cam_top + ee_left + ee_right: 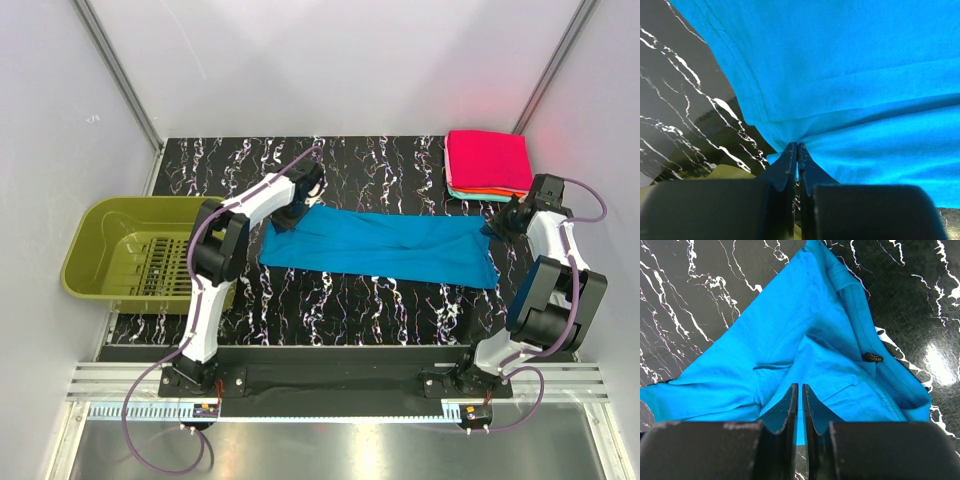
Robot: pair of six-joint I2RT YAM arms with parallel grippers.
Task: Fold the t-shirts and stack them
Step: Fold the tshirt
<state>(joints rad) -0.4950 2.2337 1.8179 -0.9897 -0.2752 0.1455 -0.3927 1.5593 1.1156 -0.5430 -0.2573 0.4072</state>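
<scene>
left gripper (797,146): jaws pressed together on a gathered edge of the bright blue t-shirt (850,75), with the cloth puckering into the pinch. right gripper (800,386): jaws narrow, nothing caught between them, hovering above the opposite end of the same shirt beside the neckline (a small dark tag (872,358) sits on the collar seam there).

from above, the shirt is drawn out as a long band across the middle of the black marbled table (400,160), running from one gripper to the other. its middle rests on the surface.

off the table's left edge, level with the left arm, stands an olive-green plastic basket (85,240) with a slotted floor.

at the far right corner lies a folded stack: a magenta-pink t-shirt (487,160) on top, with orange and pale teal edges (490,193) showing beneath it at the near side. the stack is apart from the blue shirt and just beyond the right gripper.
</scene>
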